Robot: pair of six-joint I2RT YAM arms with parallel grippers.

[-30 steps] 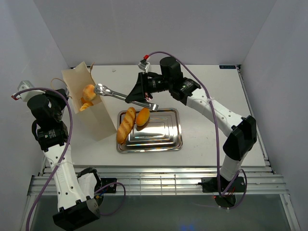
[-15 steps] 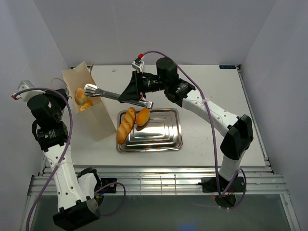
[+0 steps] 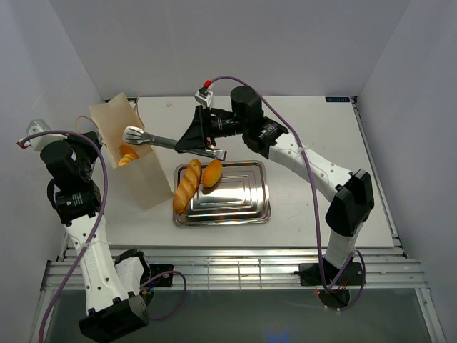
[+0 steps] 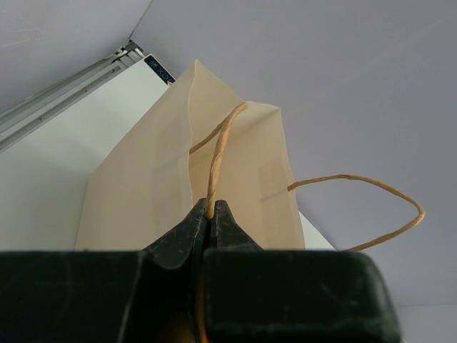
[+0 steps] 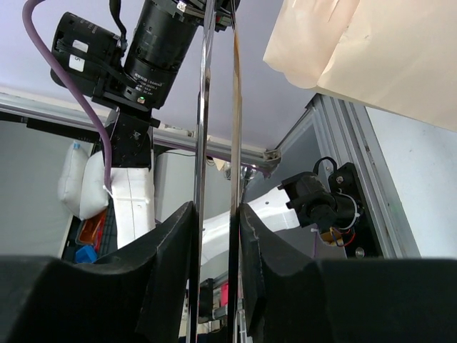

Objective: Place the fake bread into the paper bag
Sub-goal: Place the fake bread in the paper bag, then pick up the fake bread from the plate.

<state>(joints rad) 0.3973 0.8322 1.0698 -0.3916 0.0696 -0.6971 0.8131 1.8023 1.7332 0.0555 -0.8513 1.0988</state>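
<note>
Presently, left jaws clench the paper bag [image 3: 146,179] by its handle [image 4: 218,153]; right jaws grasp tongs [image 3: 168,140], which could snag and topple it.

Steel tray [image 3: 235,199] ctr table [image 3: 321,143], tongs [image 3: 168,140] up-left.

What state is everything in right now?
bag: mouth open.
left gripper: shut on bag's handle.
tongs: tips at bag's mouth, nothing in them.
right gripper: shut on tongs.
bread: inside bag, loose.
baguette: lying along left edge of tray.
roll: on tray, beside baguette.
tray: lying flat.
</note>
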